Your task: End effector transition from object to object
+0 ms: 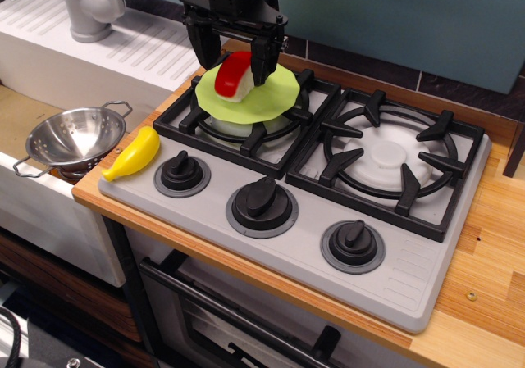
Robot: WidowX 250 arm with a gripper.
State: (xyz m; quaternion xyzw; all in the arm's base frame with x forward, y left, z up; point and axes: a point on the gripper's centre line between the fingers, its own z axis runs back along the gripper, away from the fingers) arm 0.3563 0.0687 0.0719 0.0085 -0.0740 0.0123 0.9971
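Two thick black fingers (203, 47) hang straight down from the boxy black wrist of the tool (232, 56), which enters from the top edge and points vertically at the stove. The fingers stand apart, spread wide and gripping nothing, one on each side of a toy sushi piece (233, 77); whether either finger touches it cannot be told. The sushi is a rounded white block with a glossy red slab on top, and it sits tilted on a thin, smooth lime-green plate (267, 97) with a wavy edge. That plate rests on the black cast-look grate of the left burner (246, 130), partly covering the pale round burner cap beneath.

To the right lies a second burner (385, 155) with the same angular black grate around a white ridged disc. Both burners belong to a matte grey plastic stove top (410, 282), which carries three round black knobs (262, 204) in grey rings along its front. One smooth yellow toy banana (133, 155) lies at the stove's left front corner, just beside the nearest knob. The stove sits on a light wooden worktop (484, 294) with visible grain. Off its left edge, a shiny perforated metal colander (75, 137) with wire handles sits in a white sink, behind which a grey faucet (90, 3) rises from a ribbed white drainboard.
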